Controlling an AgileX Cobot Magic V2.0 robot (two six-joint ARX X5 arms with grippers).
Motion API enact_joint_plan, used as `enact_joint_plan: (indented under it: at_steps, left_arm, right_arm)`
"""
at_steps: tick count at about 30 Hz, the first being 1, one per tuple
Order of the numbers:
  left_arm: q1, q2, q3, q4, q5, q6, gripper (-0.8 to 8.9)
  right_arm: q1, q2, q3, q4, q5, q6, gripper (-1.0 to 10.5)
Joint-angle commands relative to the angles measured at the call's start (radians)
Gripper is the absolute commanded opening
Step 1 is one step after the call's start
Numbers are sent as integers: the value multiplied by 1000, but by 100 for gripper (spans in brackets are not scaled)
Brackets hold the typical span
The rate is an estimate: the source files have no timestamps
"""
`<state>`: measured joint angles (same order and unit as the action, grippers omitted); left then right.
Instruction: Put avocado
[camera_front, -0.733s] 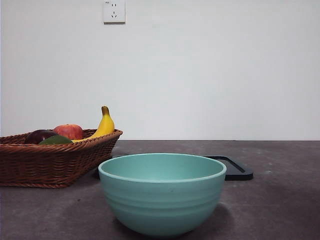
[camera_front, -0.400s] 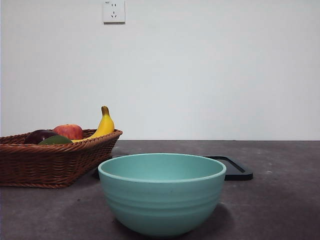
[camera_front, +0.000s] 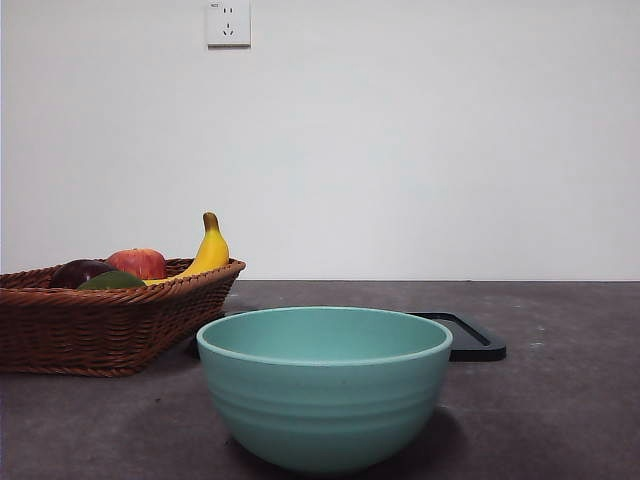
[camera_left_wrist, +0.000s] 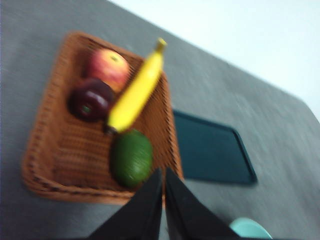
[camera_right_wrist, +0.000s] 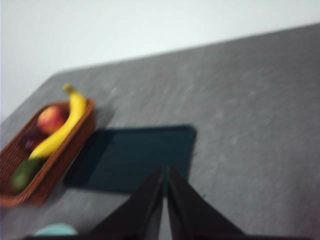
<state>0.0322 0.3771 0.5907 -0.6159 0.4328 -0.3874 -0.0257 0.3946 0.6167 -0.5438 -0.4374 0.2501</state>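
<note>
A: Where is the avocado (camera_left_wrist: 131, 158)?

B: In the wicker basket (camera_left_wrist: 55, 150), lying on the basket floor beside the wall that faces the dark tray (camera_left_wrist: 212, 155). The blossom-side tip of the banana (camera_left_wrist: 136, 89) is just beside it, perhaps touching; the left wrist view is blurred, so I would not swear to that. Taking the basket as a clock face seen from the front camera, the avocado (camera_front: 111, 281) peeks over the rim (camera_front: 120, 296) at about 9 o'clock of the banana (camera_front: 208, 250), with the dark purple fruit (camera_front: 80, 271) and the red apple (camera_front: 138, 263) close behind it.

A: And the left gripper (camera_left_wrist: 163, 172)?

B: Held high above the table and tilted to look down on the basket. Its two black jaws are pressed together with only a thin seam between them, gripping nothing. Their tips sit near the avocado in that view, but well above it.

A: The right gripper (camera_right_wrist: 164, 171)?

B: Also raised and slanted downward, over the tray (camera_right_wrist: 135, 157). Its jaws are likewise closed tip to tip and empty. The basket (camera_right_wrist: 45, 165) lies off to one side of it.

A: Do the arms show from the front?

B: No. Only the teal bowl (camera_front: 324, 387) stands near the camera, at 6 o'clock on the table (camera_front: 560, 400), with the tray (camera_front: 470, 338) behind it.
</note>
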Motion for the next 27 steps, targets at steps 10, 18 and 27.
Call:
enact_joint_plan:
  at_steps: [10, 18, 27]
  left_arm:
    - [-64, 229, 227, -245, 181, 234, 9]
    - [-178, 243, 285, -357, 182, 257, 9]
    - [-203, 243, 285, -392, 181, 266, 46]
  right_arm:
    - [160, 272, 292, -278, -179, -154, 8]
    - [399, 373, 341, -386, -191, -203, 8]
    - [475, 402, 341, -400, -187, -216, 21]
